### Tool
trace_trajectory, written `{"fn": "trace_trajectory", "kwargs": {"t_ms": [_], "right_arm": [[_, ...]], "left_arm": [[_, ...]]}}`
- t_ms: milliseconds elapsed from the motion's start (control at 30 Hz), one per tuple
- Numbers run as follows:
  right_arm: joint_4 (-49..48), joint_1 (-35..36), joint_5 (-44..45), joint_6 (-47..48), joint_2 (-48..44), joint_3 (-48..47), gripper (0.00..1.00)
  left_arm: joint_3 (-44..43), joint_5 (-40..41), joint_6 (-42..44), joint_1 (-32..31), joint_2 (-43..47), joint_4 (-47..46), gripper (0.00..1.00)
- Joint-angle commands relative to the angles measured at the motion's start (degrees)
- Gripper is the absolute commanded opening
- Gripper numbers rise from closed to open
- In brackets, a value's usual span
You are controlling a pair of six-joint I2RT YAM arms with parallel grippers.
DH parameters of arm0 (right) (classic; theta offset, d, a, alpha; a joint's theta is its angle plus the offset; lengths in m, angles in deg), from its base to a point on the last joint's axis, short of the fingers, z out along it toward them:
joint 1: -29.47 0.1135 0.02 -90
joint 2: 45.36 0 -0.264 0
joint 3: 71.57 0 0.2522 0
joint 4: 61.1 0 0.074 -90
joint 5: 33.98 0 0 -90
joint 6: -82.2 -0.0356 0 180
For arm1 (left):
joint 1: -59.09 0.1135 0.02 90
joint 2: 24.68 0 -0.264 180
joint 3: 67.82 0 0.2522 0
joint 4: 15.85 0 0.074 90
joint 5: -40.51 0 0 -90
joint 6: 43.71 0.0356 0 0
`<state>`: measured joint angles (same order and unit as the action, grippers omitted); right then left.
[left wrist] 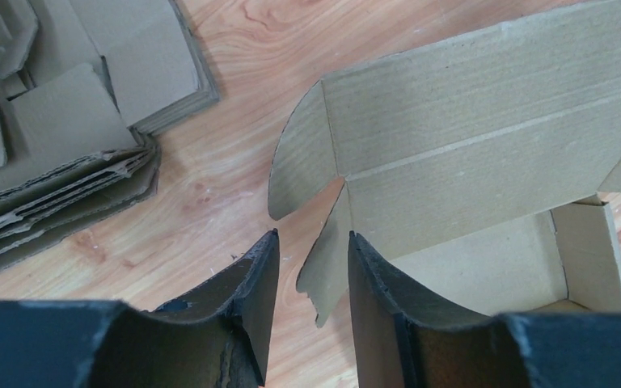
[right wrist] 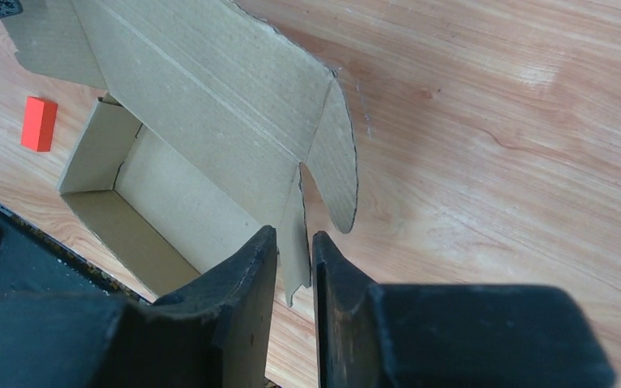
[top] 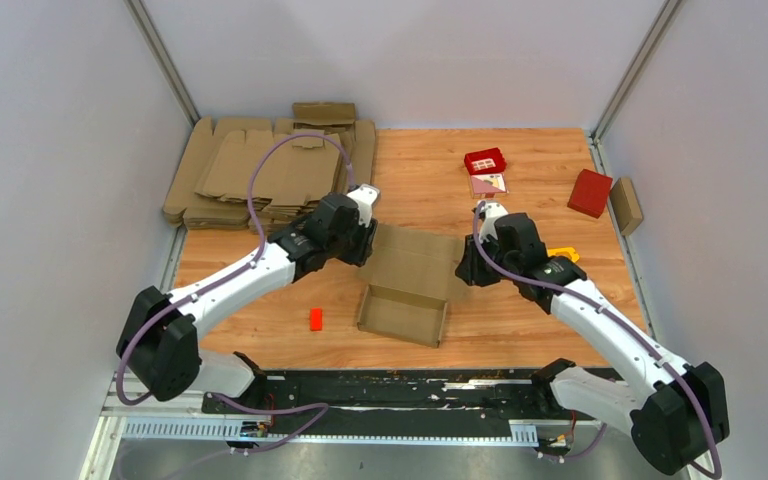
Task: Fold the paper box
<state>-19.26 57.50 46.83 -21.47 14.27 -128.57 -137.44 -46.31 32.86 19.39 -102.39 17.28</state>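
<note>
paper box [top: 405, 290], blanks [top: 260, 170] behind, seemingly a red block [top: 316, 319]

Bright, even overhead light, soft shadows, faint glare, blurred near foreground.

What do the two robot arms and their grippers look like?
Both the left arm and the right arm have white links with black joints; a lilac cable runs along each. The left gripper and right gripper have black, tapered fingers.

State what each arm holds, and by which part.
Left gripper: nothing held; jaws open astride a paper box side flap. Right gripper: jaws narrow around the opposite flap; grip cannot be told.
</note>
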Motion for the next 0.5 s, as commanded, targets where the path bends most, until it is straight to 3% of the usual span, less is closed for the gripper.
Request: {"fn": "trace_trajectory", "kwargs": {"t_ms": [0, 167, 467], "right_arm": [[-0.9, -0.3, -2.4, -0.6, 0.4, -2.4, 0.23], [-0.4, -0.3, -3.0, 0.0, 0.7, -2.8, 0.2], [-0.1, -0.3, -3.2, 0.2, 1.9, -4.6, 0.0]], "left_arm": [[-3.5, -1.5, 1.3, 0.2, -1.7, 3.2, 0.43], [-4.5, -2.5, 1.5, 0.2, -2.9, 4.6, 0.37], [-6.9, -3.3, 1.6, 0.0, -3.3, 8.4, 0.0]]}}
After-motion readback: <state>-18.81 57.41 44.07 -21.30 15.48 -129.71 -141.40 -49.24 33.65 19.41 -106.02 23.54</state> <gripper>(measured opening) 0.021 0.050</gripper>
